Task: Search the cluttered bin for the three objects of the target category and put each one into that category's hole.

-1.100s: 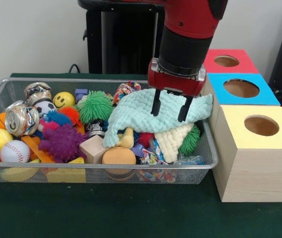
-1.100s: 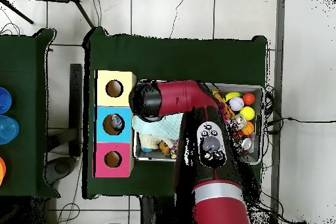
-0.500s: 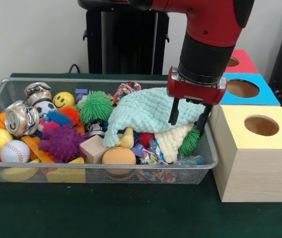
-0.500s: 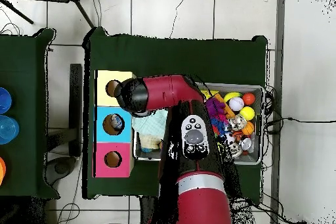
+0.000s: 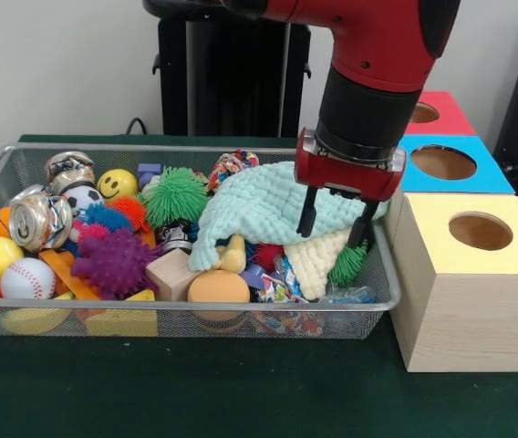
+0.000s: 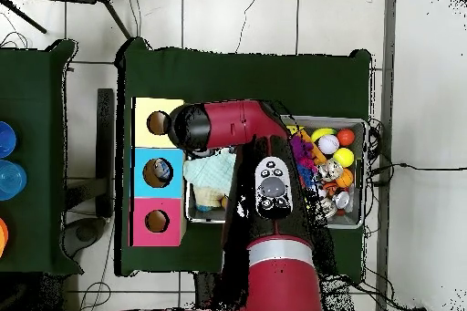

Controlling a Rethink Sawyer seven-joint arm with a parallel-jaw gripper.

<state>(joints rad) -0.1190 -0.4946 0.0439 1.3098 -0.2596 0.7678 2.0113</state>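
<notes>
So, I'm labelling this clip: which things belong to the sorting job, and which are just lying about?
Job: open black gripper, silver wire-mesh bin of toys, yellow-topped wooden box, blue-topped box, red-topped box, each with a hole.
Lying about: black cabinet behind the table, blue round things on the side table.

From overhead my arm (image 6: 264, 189) covers the middle of the bin (image 6: 358, 219) and my claw entirely. In the front view the mint cloth (image 5: 268, 205) hides the items beneath it. My forearm blocks part of the red box (image 5: 441, 111). Contents of the blue box's (image 6: 157, 172) hole are too small to identify.
</notes>
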